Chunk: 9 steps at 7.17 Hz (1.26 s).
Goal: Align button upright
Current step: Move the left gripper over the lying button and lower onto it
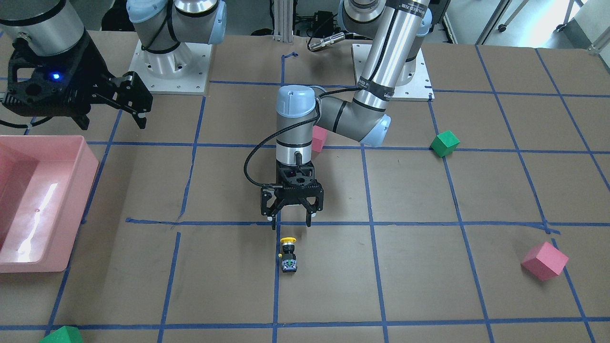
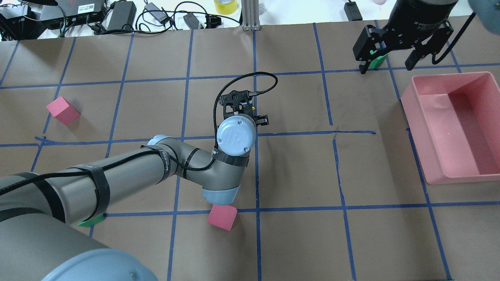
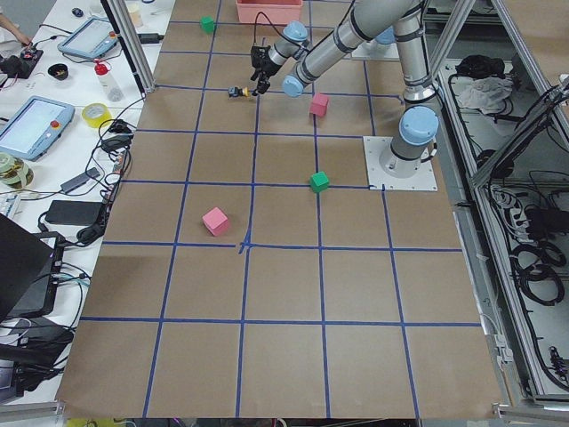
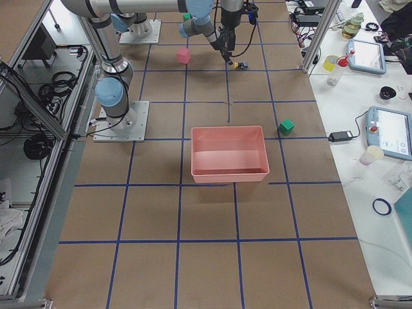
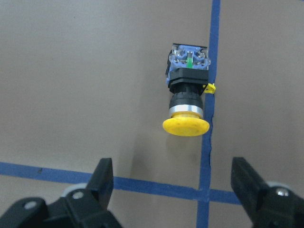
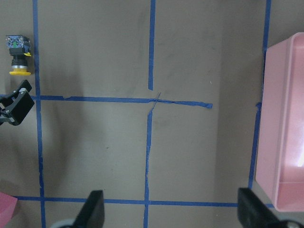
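Note:
The button point(image 1: 288, 255) lies on its side on the brown table, beside a blue tape line. Its yellow cap points toward my left gripper and its silvery base points away. My left gripper point(image 1: 290, 221) hangs open and empty just short of the cap, fingers pointing down. In the left wrist view the button point(image 5: 187, 99) lies ahead of the spread fingers point(image 5: 102, 175), not between them. My right gripper point(image 2: 386, 66) is open and empty, high above the table's far right. The button also shows in the right wrist view point(image 6: 18, 57).
A pink bin point(image 2: 416, 132) stands at the right side. Pink cubes point(image 2: 62, 110) point(image 2: 222, 217) and a green cube point(image 1: 444, 143) lie around the left arm. Another green cube point(image 2: 378, 60) sits near the pink bin.

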### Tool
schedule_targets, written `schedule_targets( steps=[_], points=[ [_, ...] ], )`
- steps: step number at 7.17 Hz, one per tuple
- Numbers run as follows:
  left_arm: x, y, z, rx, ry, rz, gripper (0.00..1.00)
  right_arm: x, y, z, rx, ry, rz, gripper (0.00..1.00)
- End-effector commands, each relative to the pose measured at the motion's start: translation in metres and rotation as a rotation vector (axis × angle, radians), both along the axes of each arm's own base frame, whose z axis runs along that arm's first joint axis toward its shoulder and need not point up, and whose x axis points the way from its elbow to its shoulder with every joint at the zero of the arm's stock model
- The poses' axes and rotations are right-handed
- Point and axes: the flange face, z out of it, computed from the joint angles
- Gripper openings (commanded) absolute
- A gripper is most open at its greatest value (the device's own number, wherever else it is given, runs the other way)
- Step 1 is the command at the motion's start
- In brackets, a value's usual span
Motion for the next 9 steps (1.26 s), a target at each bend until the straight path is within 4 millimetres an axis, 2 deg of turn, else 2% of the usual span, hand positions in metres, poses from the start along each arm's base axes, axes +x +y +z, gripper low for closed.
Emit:
schedule_targets(
  steps=[1,3,4,5,8,9],
  points=[
    [-0.004,-0.009,-0.017,0.005,-0.006,0.001,0.88,-0.001,-0.001,-0.002,0.001,0.002,0.001,1.00],
    [-0.006,-0.013,-0.021,-0.004,0.000,0.000,0.87,-0.001,-0.001,-0.002,0.001,0.003,-0.002,1.00],
    [-0.011,-0.023,-0.019,-0.020,0.007,0.000,0.86,-0.002,-0.002,-0.001,-0.001,0.003,-0.003,1.00],
    [-0.011,-0.024,-0.027,-0.007,0.001,0.000,0.85,-0.002,-0.002,-0.001,-0.002,0.005,-0.003,1.00],
    [-0.011,-0.024,-0.029,-0.006,-0.003,0.000,0.85,-0.003,-0.002,-0.001,-0.005,0.005,-0.005,1.00],
    [-0.011,-0.024,-0.029,-0.006,-0.003,0.000,0.78,-0.003,-0.002,-0.001,-0.005,0.005,-0.006,1.00]
  ],
)
